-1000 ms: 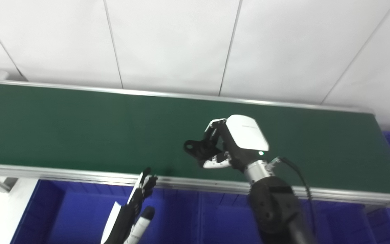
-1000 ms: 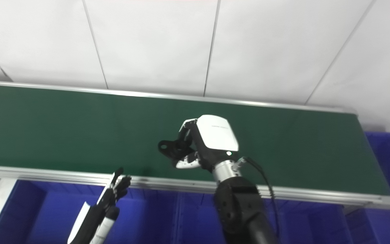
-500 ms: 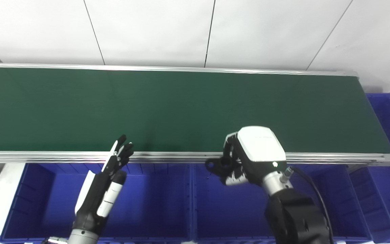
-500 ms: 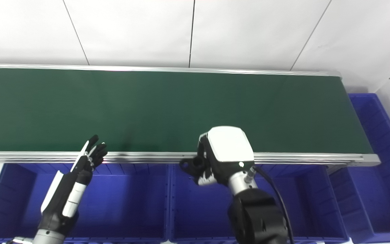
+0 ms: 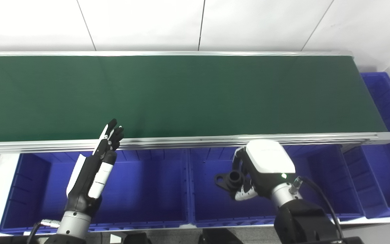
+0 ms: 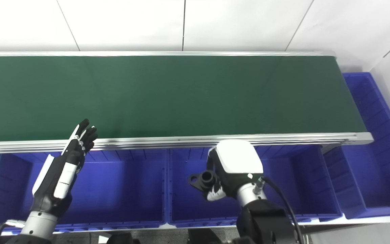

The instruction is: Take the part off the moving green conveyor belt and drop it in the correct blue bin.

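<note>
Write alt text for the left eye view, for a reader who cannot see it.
The right robot hand holds a black part above the middle blue bin, in front of a bare green conveyor belt. The left robot hand is open, fingers pointing up, over the left blue bin.

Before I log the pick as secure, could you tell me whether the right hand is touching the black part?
Touching. In the left eye view the right hand has its fingers closed on the black part, holding it above the middle blue bin.
</note>
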Robot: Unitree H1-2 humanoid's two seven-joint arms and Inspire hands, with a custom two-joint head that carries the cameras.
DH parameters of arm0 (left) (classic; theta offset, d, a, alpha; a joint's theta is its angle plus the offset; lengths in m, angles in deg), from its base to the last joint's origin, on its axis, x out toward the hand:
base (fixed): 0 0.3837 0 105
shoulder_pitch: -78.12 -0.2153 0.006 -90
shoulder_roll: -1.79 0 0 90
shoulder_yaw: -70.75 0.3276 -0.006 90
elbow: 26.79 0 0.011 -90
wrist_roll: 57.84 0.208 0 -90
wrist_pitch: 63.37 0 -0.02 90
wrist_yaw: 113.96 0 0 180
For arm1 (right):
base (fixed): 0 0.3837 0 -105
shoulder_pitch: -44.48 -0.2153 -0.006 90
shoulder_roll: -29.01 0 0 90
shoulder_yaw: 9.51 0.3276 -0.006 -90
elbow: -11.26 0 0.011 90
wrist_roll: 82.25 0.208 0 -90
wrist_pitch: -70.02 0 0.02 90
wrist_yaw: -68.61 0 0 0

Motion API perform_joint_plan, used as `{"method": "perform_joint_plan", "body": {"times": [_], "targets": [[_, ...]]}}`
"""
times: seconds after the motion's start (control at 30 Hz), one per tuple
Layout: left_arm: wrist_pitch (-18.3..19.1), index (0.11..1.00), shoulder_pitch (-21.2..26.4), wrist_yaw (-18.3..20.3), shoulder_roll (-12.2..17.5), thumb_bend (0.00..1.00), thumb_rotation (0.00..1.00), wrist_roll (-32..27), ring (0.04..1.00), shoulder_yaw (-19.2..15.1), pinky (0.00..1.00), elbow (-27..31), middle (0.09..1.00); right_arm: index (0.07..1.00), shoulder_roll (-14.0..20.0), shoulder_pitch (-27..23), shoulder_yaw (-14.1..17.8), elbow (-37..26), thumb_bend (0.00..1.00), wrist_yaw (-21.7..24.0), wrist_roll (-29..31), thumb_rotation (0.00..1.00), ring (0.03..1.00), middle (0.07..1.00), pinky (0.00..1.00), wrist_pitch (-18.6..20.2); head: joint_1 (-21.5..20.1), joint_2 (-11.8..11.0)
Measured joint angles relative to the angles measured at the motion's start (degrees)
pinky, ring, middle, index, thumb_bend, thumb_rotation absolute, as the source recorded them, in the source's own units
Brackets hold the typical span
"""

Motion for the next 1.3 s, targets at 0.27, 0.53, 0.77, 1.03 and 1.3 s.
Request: {"method": "perform_joint_plan", "body": {"times": [0.27,0.53,0.77,1.03,1.3], "targets": [[0.1,1.0,-0.1,0.0,-0.1,0.67,0.99,1.0,0.945,0.5,0.96,0.3,0.961,0.77,1.9,0.2,0.9,2.1,0.99,-2.4,-2.9,0.6,0.723,0.773,0.64,-3.7,0.9,-0.1],[0.1,1.0,-0.4,-0.1,-0.6,0.68,0.98,1.2,0.938,1.0,0.96,0.3,0.958,0.853,2.3,0.5,1.4,3.1,1.0,-2.4,-3.8,0.78,0.845,0.871,0.87,-5.4,2.3,-0.7],[-0.9,1.0,-1.6,-0.3,-1.5,0.68,0.99,2.0,0.931,1.6,0.95,0.3,0.949,0.861,2.5,1.1,2.6,3.1,1.0,-3.0,-1.1,0.82,0.844,0.864,0.89,-5.4,5.5,-2.0],[-3.1,1.0,-2.9,-0.9,-2.5,0.69,0.99,4.0,0.918,2.9,0.92,-0.4,0.934,0.781,0.5,4.3,4.7,1.2,0.9,-12.8,17.2,0.88,0.719,0.775,0.63,-5.4,12.2,-4.3],[-3.1,1.0,-4.3,-0.9,-3.4,0.7,0.98,5.8,0.912,3.8,0.89,-3.5,0.926,0.783,-10.2,10.2,7.0,5.7,0.66,-27.7,48.5,0.8,0.76,0.794,0.71,-6.6,17.5,-7.4]]}}
